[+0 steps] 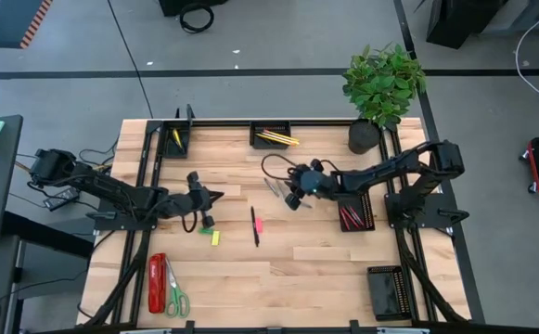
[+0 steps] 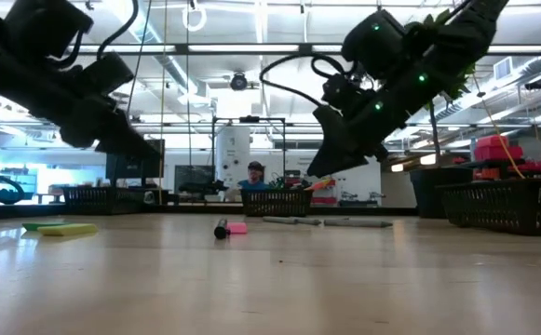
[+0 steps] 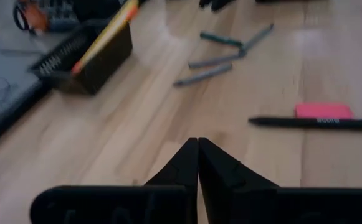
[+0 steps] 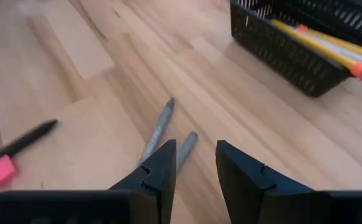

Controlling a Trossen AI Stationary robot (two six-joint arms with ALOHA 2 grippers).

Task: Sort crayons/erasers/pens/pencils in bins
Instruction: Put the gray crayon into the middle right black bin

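Observation:
Several grey pens [image 1: 274, 188] lie flat on the table's middle; they also show in the right wrist view [image 4: 159, 127]. My right gripper [image 1: 292, 199] hangs open just over them [image 4: 196, 155], clear of the table in the low view [image 2: 321, 172]. A black pen [image 1: 254, 225] lies beside a pink eraser [image 1: 259, 224]. A yellow eraser [image 1: 216, 237] and a green eraser [image 1: 206, 230] lie nearer my left gripper [image 1: 215, 196], which is shut and empty [image 3: 197, 149]. Yellow pencils [image 1: 276, 138] lie in the far middle bin [image 1: 272, 128]. Crayons [image 1: 351, 217] lie in the right bin [image 1: 369, 215].
A far-left bin [image 1: 178, 137] holds a yellow stick. Another bin [image 1: 387, 292] stands at the near right. A red stapler [image 1: 157, 283] and green-handled scissors [image 1: 174, 297] lie near left. A potted plant [image 1: 365, 134] stands at the far right. A person shows beyond the table [image 2: 254, 174].

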